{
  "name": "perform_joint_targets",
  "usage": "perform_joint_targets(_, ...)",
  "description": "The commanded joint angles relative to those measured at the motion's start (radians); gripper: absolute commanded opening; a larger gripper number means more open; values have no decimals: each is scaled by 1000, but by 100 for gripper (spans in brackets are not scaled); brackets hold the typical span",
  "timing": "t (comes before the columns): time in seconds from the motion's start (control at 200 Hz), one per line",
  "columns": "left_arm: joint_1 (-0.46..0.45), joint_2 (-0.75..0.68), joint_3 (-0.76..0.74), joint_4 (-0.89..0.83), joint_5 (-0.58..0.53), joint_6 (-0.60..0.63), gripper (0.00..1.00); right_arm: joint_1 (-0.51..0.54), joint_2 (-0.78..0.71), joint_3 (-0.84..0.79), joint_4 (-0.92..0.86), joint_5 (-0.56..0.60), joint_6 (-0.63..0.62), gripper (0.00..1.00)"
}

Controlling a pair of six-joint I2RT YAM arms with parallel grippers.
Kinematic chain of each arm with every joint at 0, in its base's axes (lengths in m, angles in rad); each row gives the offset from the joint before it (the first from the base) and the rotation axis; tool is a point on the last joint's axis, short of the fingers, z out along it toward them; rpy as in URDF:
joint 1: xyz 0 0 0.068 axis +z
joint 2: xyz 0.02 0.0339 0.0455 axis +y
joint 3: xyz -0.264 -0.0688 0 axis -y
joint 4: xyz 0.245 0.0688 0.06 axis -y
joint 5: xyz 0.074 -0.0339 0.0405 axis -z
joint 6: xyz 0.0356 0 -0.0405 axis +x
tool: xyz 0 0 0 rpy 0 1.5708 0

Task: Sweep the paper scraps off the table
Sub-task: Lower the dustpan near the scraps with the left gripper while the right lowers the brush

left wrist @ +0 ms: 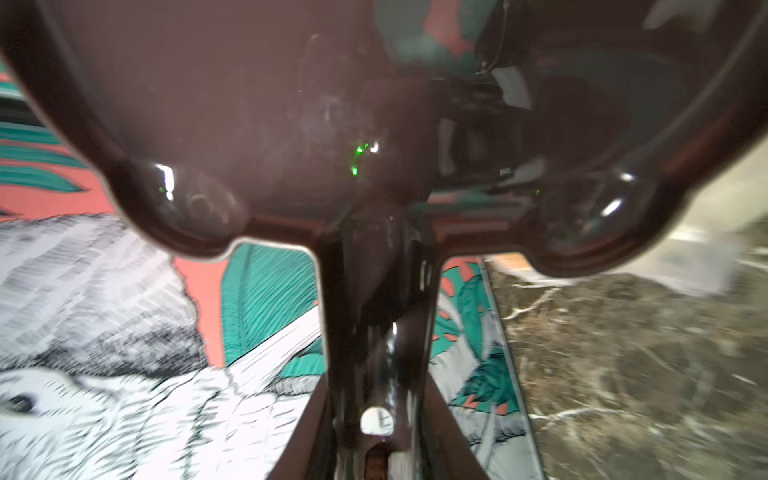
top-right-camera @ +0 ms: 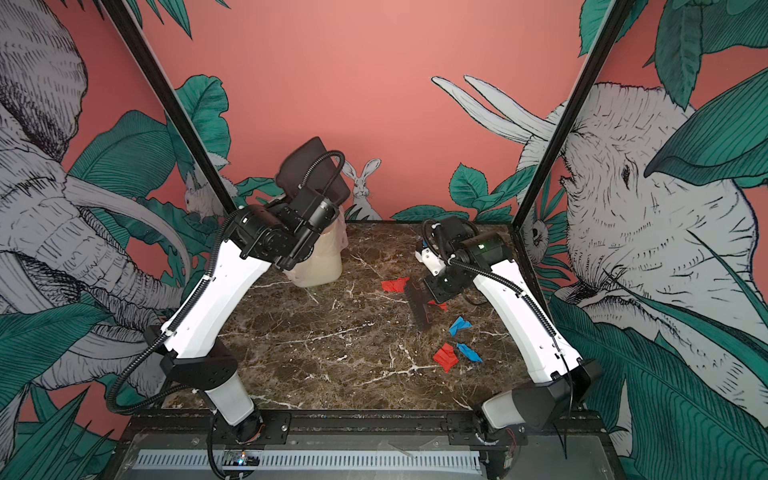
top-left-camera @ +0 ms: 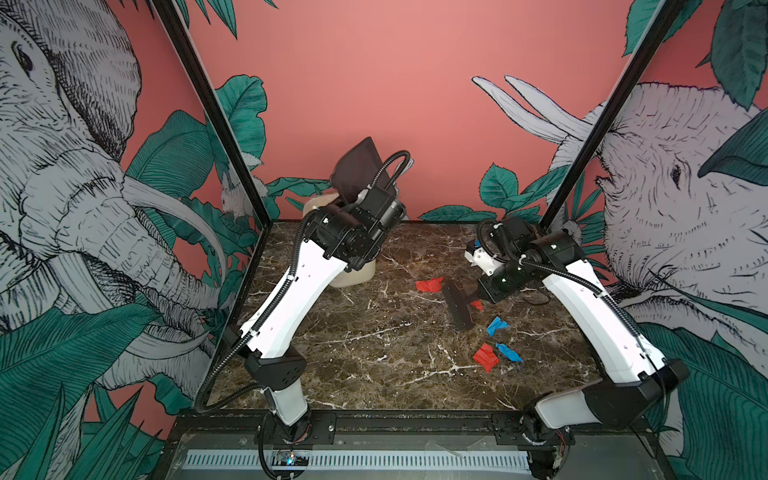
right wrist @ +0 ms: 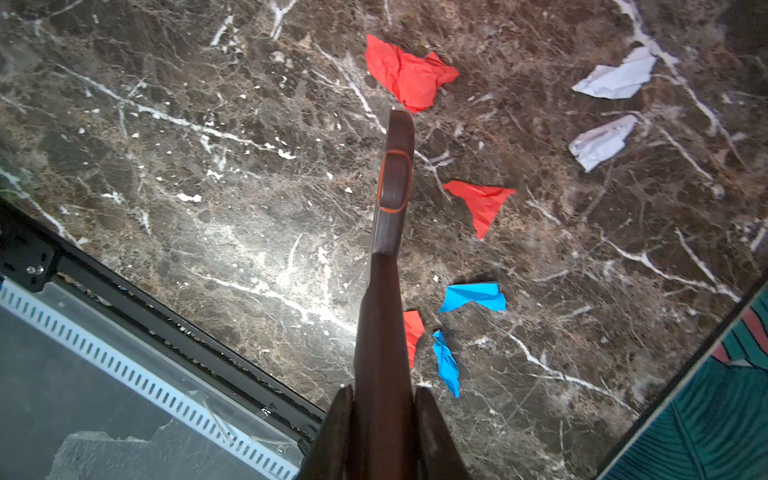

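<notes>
Table (top-left-camera: 365, 353): one square dark marble-look top with two arms over it. One cream bin (top-left-camera: 353, 274) stands at its far left corner. One dark dustpan (top-left-camera: 357, 166) hangs tilted in the air above the bin. The left gripper (left wrist: 374, 399) has its fingers clamped on the dustpan's handle, which runs between them in the left wrist view.

One dark brown brush (top-left-camera: 457, 305) is held low over the right half of the table. The right gripper (right wrist: 382, 395) is closed tight on its handle. Whether the bristles touch the top I cannot tell.

Seven paper scraps lie on the table in the right wrist view, all near the brush:
- Three red scraps (right wrist: 482, 203), one just past the brush tip and one partly hidden by the handle.
- Two blue scraps (right wrist: 473, 296).
- Two white scraps (right wrist: 615, 77), farther from the brush.

Both top views show five of the seven.
</notes>
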Motion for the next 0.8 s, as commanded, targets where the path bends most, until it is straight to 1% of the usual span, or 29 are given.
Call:
perform_joint_targets(0.0,-51,0,-60,-96,112,-217,0,-9,-44,22,-77,97,26,0)
perform_joint_targets(0.16,-125,-47,-237,16,268,-305,0,-4,-65,-12,-142,193,82,0)
perform_joint_targets(0.285,-160,-89,-397,116,426,-383,0,41,-85,-69,-190,296,141,0)
perform_joint_targets(0.385,-191,-122,-526,195,531,-428,0,82,-109,-82,-194,300,203,0)
perform_joint_targets(0.555,-217,-182,-715,263,630,-496,0,134,-117,-123,-236,328,310,0)
perform_joint_targets(0.63,-225,-205,-784,289,669,-519,0,168,-125,-157,-261,362,370,0)
perform_joint_targets(0.72,-239,-213,-841,308,715,-541,0,203,-136,-181,-279,377,428,0)
perform_joint_targets(0.795,-256,-204,-872,322,739,-550,0,221,-148,-205,-272,373,453,0)
